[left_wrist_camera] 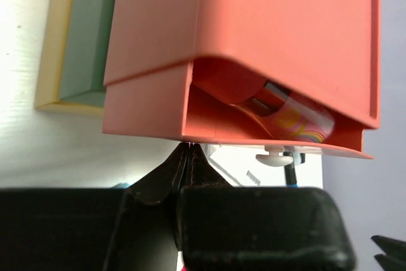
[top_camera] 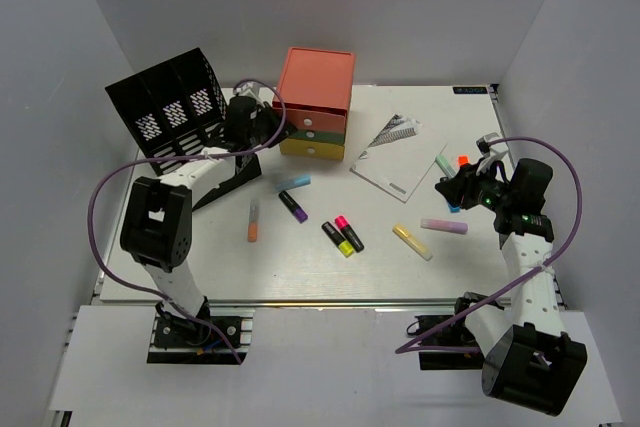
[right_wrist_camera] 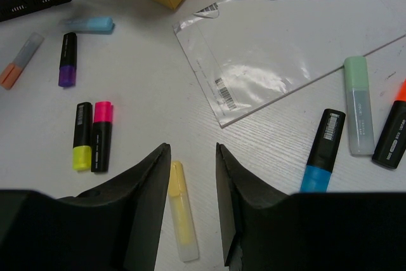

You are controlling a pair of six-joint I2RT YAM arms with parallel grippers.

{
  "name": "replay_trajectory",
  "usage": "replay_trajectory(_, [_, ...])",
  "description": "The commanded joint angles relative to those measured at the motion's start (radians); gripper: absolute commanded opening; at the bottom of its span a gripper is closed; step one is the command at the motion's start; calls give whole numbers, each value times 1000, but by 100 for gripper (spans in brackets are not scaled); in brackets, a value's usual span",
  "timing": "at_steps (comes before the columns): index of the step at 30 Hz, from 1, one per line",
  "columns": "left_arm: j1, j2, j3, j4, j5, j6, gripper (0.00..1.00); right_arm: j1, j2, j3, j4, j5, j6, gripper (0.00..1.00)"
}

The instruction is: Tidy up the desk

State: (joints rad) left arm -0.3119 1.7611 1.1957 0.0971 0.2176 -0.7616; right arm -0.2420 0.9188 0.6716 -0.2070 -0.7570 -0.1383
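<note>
The desk [top_camera: 300, 272] is a white tabletop strewn with highlighters. A small drawer unit [top_camera: 315, 102] in orange, green and yellow stands at the back. Its orange top drawer [left_wrist_camera: 254, 61] is slightly out, with a colourful item inside. My left gripper [left_wrist_camera: 188, 148] is shut, and its tips touch the lower front edge of that drawer beside the white knob [left_wrist_camera: 275, 157]. Over the right side, my right gripper [right_wrist_camera: 192, 150] hangs open and empty. A yellow highlighter [right_wrist_camera: 179, 211] lies on the desk in view through the gap. In the top view it sits in front and to the left of the right gripper [top_camera: 447, 190].
A black mesh file organizer [top_camera: 170, 105] stands at the back left. A booklet in a plastic sleeve [top_camera: 399, 156] lies right of the drawers. Loose highlighters: light blue [top_camera: 294, 183], purple [top_camera: 293, 206], orange [top_camera: 253, 219], black-yellow [top_camera: 338, 238], black-pink [top_camera: 349, 233], lilac [top_camera: 444, 225], green [right_wrist_camera: 358, 103], black-blue [right_wrist_camera: 322, 150].
</note>
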Motion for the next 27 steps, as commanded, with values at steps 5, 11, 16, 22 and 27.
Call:
replay_trajectory(5, [-6, 26, 73, 85, -4, -38, 12, -2, 5, -1, 20, 1, -9, 40])
replay_trajectory(11, [-6, 38, 88, 107, -11, -38, 14, -2, 5, -1, 21, 1, -9, 40])
replay_trajectory(16, [-6, 51, 99, 112, 2, -33, 14, -2, 6, 0, 21, 1, -11, 40])
replay_trajectory(22, [-6, 15, 53, 116, 40, -18, 14, -2, 5, 0, 20, 1, -12, 41])
replay_trajectory(27, [-6, -52, -53, 124, 121, 42, 11, -2, 5, 2, 18, -1, -14, 41])
